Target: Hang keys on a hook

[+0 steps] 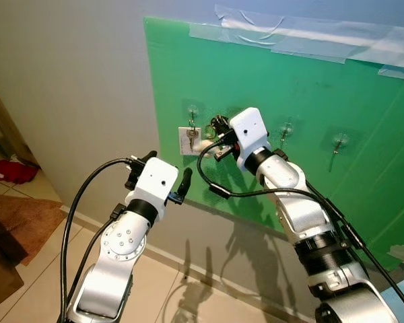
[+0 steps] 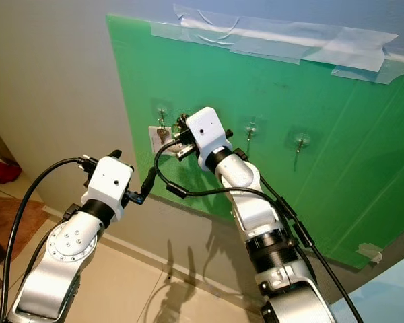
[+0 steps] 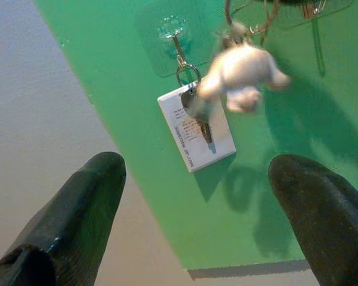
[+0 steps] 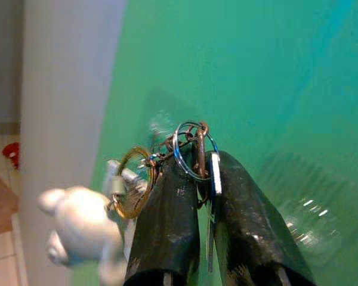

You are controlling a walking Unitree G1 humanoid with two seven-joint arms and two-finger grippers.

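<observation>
Two grippers are raised before the green board; the right gripper pinches the keys between closed fingers, near the leftmost hook, a white charm dangling; the left gripper hangs lower left, fingers spread, holding nothing; that hook bears a tagged key.

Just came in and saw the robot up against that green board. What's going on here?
The robot is hanging keys on a wall hook. Its right gripper is shut on a bunch of keys with a white bear charm dangling from it, held up against the green board. The leftmost hook already carries a key with a white tag. Two more hooks to the right look empty. The left gripper is open, lower down, pointed at the board.
</observation>
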